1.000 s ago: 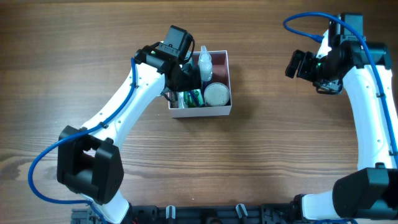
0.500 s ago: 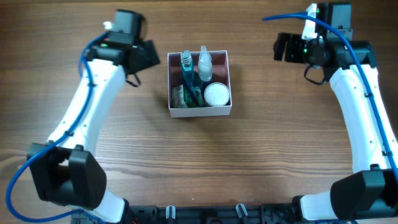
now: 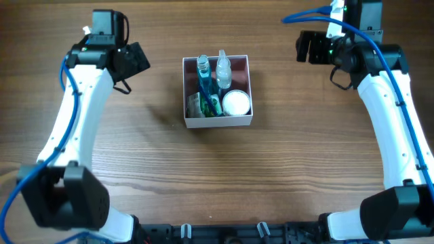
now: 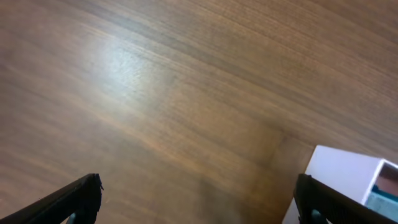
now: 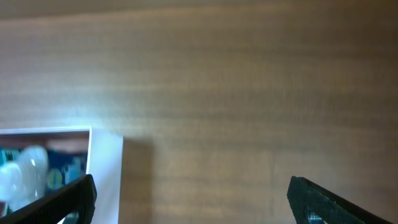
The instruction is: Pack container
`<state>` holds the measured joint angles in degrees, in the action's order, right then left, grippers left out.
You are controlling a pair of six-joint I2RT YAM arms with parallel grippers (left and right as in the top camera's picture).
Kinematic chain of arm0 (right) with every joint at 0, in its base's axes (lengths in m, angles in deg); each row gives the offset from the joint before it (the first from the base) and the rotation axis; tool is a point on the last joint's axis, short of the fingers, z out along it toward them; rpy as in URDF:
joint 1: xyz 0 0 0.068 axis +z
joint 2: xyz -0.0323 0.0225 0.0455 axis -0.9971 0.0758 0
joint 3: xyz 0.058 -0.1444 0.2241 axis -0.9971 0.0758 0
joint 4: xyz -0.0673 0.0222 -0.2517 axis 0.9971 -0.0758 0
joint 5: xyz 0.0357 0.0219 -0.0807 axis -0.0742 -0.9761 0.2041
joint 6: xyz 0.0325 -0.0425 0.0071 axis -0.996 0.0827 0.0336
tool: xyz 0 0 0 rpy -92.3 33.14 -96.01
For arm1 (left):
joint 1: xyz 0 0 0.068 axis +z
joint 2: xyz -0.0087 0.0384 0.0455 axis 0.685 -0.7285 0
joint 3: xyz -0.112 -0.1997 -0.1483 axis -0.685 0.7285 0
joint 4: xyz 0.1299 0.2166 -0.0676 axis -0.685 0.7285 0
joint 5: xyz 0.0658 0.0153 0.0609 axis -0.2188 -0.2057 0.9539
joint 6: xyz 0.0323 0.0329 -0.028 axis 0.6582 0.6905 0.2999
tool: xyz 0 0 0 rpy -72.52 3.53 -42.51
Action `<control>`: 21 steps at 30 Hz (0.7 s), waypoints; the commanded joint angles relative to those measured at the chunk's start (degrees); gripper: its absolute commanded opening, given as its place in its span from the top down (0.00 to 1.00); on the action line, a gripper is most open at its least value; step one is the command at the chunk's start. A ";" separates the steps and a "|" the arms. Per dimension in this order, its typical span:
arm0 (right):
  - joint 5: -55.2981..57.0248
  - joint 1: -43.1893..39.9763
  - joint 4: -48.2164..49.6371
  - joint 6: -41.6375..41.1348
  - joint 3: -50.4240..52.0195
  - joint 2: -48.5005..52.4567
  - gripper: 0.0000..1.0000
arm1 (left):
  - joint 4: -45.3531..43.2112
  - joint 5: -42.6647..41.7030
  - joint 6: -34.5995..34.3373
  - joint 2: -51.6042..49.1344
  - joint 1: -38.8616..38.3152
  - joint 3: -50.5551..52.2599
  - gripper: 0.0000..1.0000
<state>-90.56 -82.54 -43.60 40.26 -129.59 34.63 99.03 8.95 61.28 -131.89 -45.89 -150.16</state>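
Note:
The container (image 3: 218,121) is a square white box at the table's middle back. It holds a blue bottle (image 3: 203,70), a clear bottle (image 3: 223,68), a round white jar (image 3: 237,103) and a green packet (image 3: 209,106). Its white corner shows in the left wrist view (image 4: 339,171) and its wall in the right wrist view (image 5: 106,168). My left gripper (image 3: 139,59) is open and empty, well left of the container. My right gripper (image 3: 305,47) is open and empty, off to the container's right.
Bare wooden table lies all around the container. The arm bases stand at the front edge (image 3: 224,234).
My left arm has swung away from the container to the left and back, leaving the blue bottle in it. My right gripper has shifted a little left and back.

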 commanded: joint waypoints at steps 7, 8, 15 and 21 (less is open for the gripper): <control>0.11 0.11 -1.55 -3.04 8.33 -17.70 0.00 | -4.15 -1.40 1.42 24.50 -1.53 14.21 0.00; 0.11 0.11 -0.66 -3.10 10.71 -20.35 0.00 | -5.11 -1.42 1.40 27.69 -1.84 17.16 0.00; -0.50 0.11 5.22 -4.59 30.03 -41.70 0.00 | -7.10 -4.09 1.38 51.65 -3.37 35.52 0.00; -0.50 0.11 3.06 -7.96 44.85 -59.89 0.00 | -4.07 -5.92 1.33 68.96 -3.34 44.02 0.00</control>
<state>-90.60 -82.52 -39.82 35.03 -90.05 -19.05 94.11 4.78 61.98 -69.01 -48.86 -109.68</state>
